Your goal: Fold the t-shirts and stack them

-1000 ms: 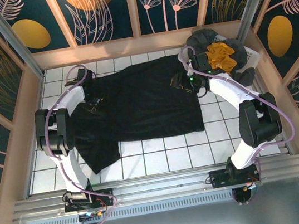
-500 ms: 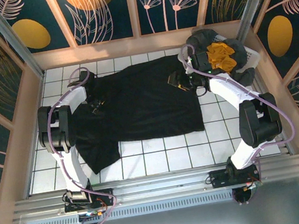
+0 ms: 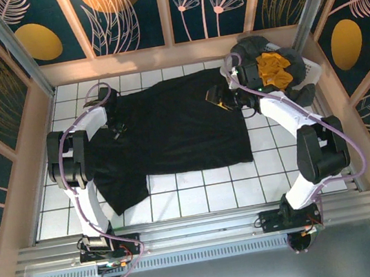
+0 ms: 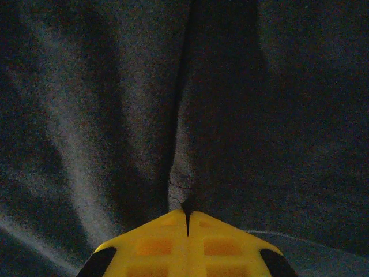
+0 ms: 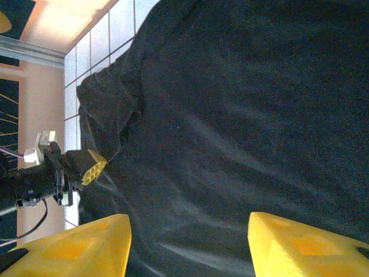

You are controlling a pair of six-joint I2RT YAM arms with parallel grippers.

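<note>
1. Since a sec ago, L gripper [image 3: 119,126] goes from spread to pressed shut on the black t-shirt [image 3: 177,129], at its far L part. R gripper [image 3: 218,97] has crept a little further in over the shirt's far R part, jaws as wide as before.
2. Top view: black t-shirt lies spread across the white tiled table [image 3: 200,192], w/ one sleeve sticking out toward the near L corner. Both arms reach over it from opposite sides. White lattice basket [image 3: 309,71] sits in the far R corner, just beside the shirt's edge. Mustard t-shirt [image 3: 274,69] is bunched up in it, and dark grey t-shirt [image 3: 255,46] is heaped at the basket's far side.
3. L wrist view: L gripper [image 4: 186,213] has its yellow fingers [image 4: 150,245] meeting tip to tip, only a thin seam between. They pinch a raised ridge of black cloth, and wrinkles run away from the pinch.
4. R wrist view: R gripper [image 5: 189,231] has its yellow fingers [image 5: 300,242] spread wide w/ nothing gripped. Black t-shirt [image 5: 230,115] lies beneath. L gripper [image 5: 86,167] shows across the cloth near the shirt's bunched edge. Some table tiles show at top L.
</note>
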